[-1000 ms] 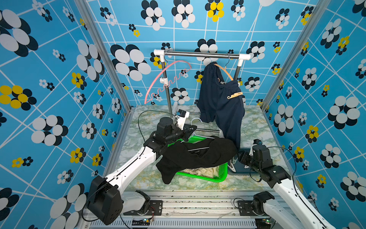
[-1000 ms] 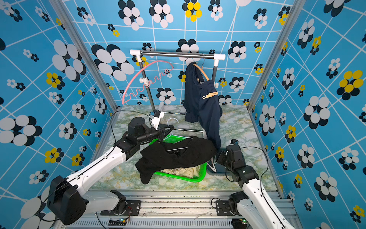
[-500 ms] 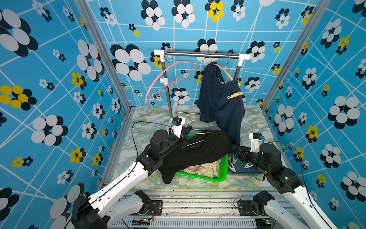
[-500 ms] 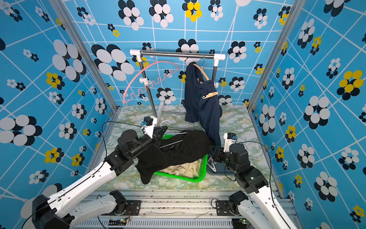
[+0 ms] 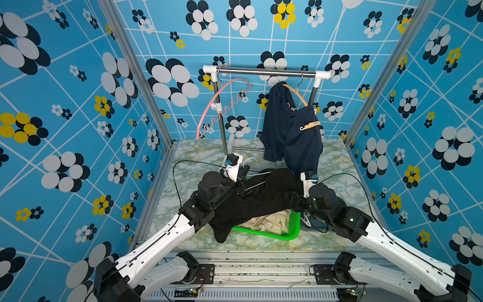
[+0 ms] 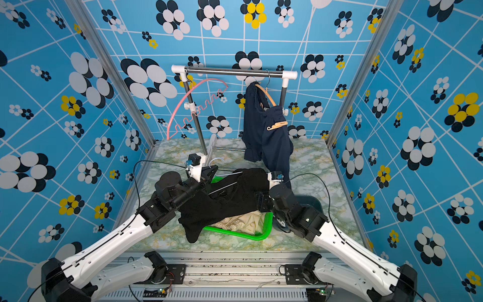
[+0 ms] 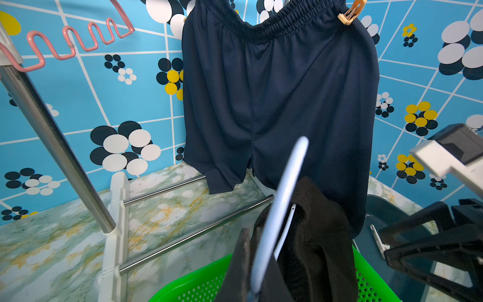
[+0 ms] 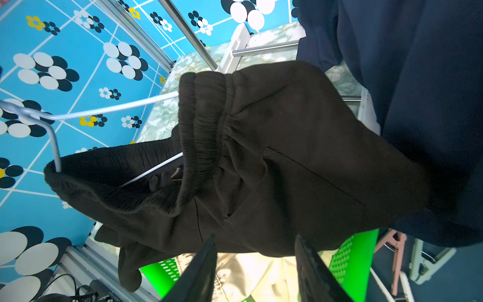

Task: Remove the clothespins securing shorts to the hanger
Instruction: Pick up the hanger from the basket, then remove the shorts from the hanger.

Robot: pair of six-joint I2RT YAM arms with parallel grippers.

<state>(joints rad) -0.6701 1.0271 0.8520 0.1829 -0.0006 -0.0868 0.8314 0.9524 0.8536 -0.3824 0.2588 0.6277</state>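
Note:
Black shorts (image 5: 261, 198) (image 6: 235, 193) hang from a white wire hanger (image 7: 282, 204) (image 8: 104, 111) over the green basket. My left gripper (image 5: 244, 183) (image 7: 254, 261) is shut on that hanger's wire. My right gripper (image 5: 291, 201) (image 8: 255, 238) stands open at the shorts' lower edge, with nothing between its fingers. Navy shorts (image 5: 290, 136) (image 7: 274, 91) hang from an orange hanger (image 5: 298, 94) on the rail. A tan clothespin (image 5: 309, 126) (image 6: 277, 125) (image 7: 350, 13) pins their waistband. Beige shorts (image 5: 264, 222) (image 8: 261, 272) lie in the basket.
The green basket (image 5: 287, 235) sits at the table's front centre. A dark tray (image 6: 311, 202) to its right holds loose clothespins (image 8: 397, 258). The rack (image 5: 264, 73) stands at the back, with a bare pink hanger (image 5: 222, 104) on its left post.
The left arm has kept the hanger with the black shorts over the basket. The right gripper has moved left up to the shorts.

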